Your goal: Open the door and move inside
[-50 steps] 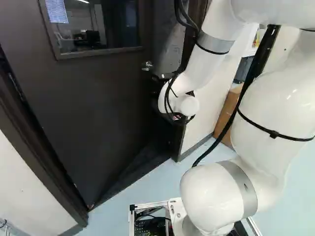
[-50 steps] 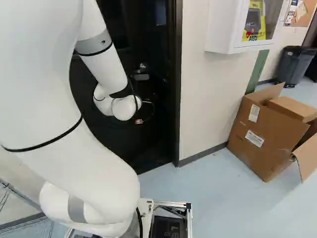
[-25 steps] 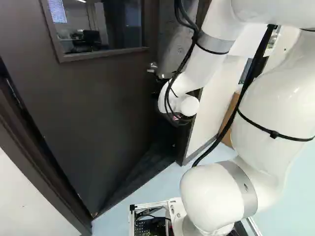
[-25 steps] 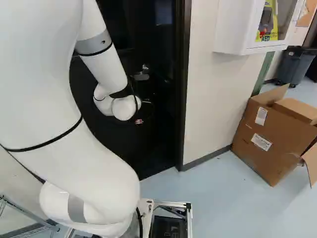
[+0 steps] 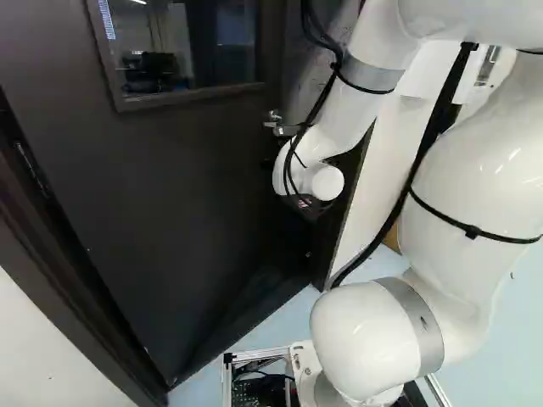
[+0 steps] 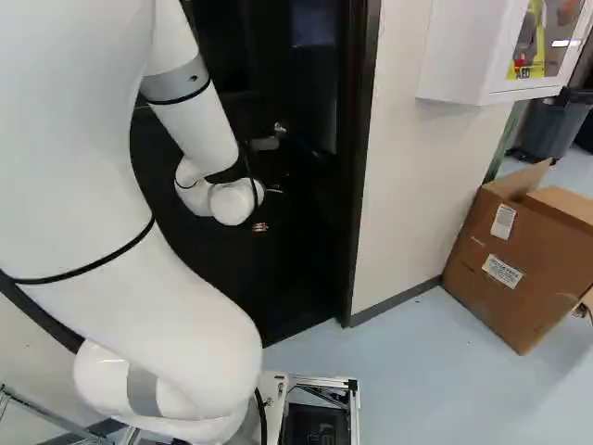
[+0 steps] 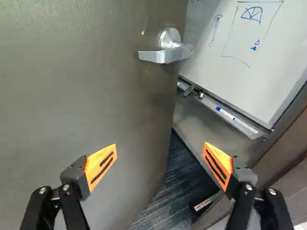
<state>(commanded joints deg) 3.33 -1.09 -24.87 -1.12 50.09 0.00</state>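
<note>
The dark door [image 5: 170,203] stands ajar, swung inward, with a window in its upper part. Its silver lever handle [image 5: 276,120] also shows in the wrist view as the handle [image 7: 165,53], ahead of the fingers and untouched. Mostly hidden behind the white wrist in the left base view is my gripper [image 5: 316,209], in the doorway. The wrist view has the gripper [image 7: 160,165] open and empty, its orange-padded fingers spread wide: one over the door face, the other beyond the door's free edge, over the opening.
Past the door edge are a whiteboard [image 7: 268,48] with a marker tray and dark carpet [image 7: 168,203]. The dark door frame [image 6: 359,176] borders a pale wall [image 6: 408,185]. A white cabinet [image 6: 473,56] hangs there; an open cardboard box [image 6: 523,260] stands at the right of the right base view.
The base has moved, turning left: door, frame, wall and box shift rightward in both base views. The arm has kept its pose against its lowest joint.
</note>
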